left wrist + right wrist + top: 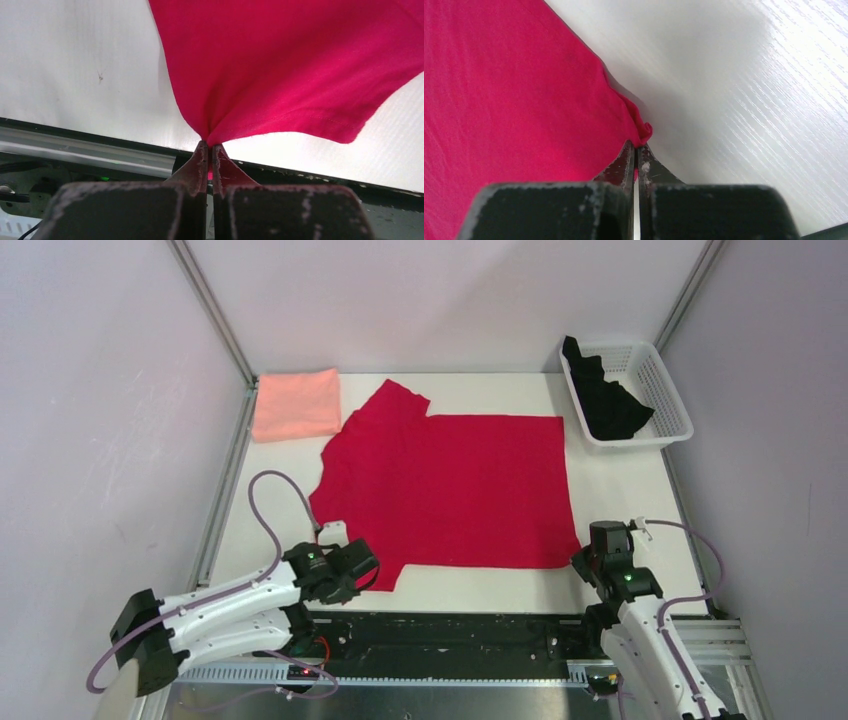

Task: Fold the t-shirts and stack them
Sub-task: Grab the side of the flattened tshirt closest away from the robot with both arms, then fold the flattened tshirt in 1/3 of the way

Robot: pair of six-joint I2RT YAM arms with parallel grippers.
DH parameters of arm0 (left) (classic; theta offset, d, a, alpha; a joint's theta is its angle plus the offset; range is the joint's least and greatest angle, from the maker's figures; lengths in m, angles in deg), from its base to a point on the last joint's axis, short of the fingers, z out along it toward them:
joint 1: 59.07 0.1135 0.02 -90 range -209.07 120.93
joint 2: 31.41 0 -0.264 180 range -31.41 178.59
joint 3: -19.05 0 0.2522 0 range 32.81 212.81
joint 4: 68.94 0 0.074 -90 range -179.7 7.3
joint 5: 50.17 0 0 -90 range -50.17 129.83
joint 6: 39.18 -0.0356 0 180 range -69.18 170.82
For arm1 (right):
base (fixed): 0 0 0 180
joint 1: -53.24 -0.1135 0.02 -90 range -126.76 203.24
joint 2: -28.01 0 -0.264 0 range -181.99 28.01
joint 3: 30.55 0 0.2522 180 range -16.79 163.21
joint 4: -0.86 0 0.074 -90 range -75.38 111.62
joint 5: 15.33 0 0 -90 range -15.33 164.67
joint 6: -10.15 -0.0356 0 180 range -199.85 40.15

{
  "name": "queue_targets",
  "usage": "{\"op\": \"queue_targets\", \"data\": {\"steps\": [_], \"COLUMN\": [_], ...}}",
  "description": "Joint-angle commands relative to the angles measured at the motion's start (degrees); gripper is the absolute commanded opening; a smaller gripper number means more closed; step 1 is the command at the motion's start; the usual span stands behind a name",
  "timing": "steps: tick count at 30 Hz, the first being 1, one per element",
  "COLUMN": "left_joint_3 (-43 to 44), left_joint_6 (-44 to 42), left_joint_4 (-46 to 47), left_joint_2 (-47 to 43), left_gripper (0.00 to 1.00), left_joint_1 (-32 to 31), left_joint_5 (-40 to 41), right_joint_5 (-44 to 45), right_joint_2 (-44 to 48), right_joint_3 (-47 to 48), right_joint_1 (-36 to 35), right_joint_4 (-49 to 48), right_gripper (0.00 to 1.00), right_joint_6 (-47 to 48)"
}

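Task item: the red t-shirt point(450, 490) lies spread flat on the middle of the table point(620, 490).
Long axis: it runs left to right, parallel to the near edge. The collar end points toward the left edge and the hem toward the right edge.
Direction from the fingers: the cloth spreads away from both grippers toward the far edge. Both grips sit on the shirt's near side.
Left gripper point(210, 147): positioned at the near-left end of the shirt, on the near sleeve. The jaws are pressed together on a pinch of the sleeve edge, and creases fan out from the tips.
Right gripper point(638, 150): positioned at the near-right hem corner. The jaws are pressed together on that corner, and a small bunched fold shows just past the tips.
Nearer arm: each arm is at its own corner, so neither has to reach across.
Step in hand (judgement): both grasps appear set. The likely next move tugs the near side straight and then lets it go, leaving the shirt flat.
Requirement (judgement): both arms should travel in step so the held edge stays straight.
Risk (judgement): each pinch is thin, so a corner could slip out under tension.
Other shirts: the salmon-pink t-shirt point(296, 404) lies folded at the far-left corner, just beside the red shirt's far sleeve. The black t-shirt point(605, 400) lies unfolded in the white basket point(668, 390) at the far-right corner.
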Motion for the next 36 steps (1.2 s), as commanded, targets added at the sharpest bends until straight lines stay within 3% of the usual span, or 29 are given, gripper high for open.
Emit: {"op": "queue_targets", "data": {"steps": [1, 6, 9, 12, 25, 30, 36], "left_joint_3": [0.5, 3.3, 5.4, 7.7, 17.7, 23.7, 30.9], "left_joint_6": [3.0, -3.9, -9.3, -13.8, -27.5, -30.2, -34.2], "left_joint_4": [-2.2, 1.9, 11.6, 15.4, 32.3, 32.7, 32.7], "left_joint_2": [-4.5, -7.1, -6.4, -3.1, 7.2, 14.8, 23.6], "left_gripper": [0.0, 0.0, 0.0, 0.0, 0.0, 0.0, 0.0], "left_joint_1": [-0.2, -0.2, -0.1, 1.4, 21.6, 29.9, 34.3], "left_joint_5": [0.0, -0.7, -3.1, -3.1, -8.1, -10.4, -11.5], "right_joint_5": [2.2, -0.6, -2.8, -4.7, -4.2, -5.4, -7.4], "right_joint_2": [2.5, 2.5, 0.7, -3.3, -24.3, -31.3, -38.8], "right_joint_3": [1.1, 2.3, 4.1, 6.7, 21.6, 27.2, 32.6], "right_joint_1": [0.2, 0.2, 0.2, 0.2, 1.0, 3.6, 5.7], "right_joint_4": [4.7, 2.9, 1.2, -0.7, -10.6, -12.3, -13.8], "right_gripper": [0.0, 0.0, 0.0, 0.0, 0.0, 0.0, 0.0], "right_joint_6": [-0.8, 0.9, 2.7, 5.1, 11.5, 13.1, 14.6]}}
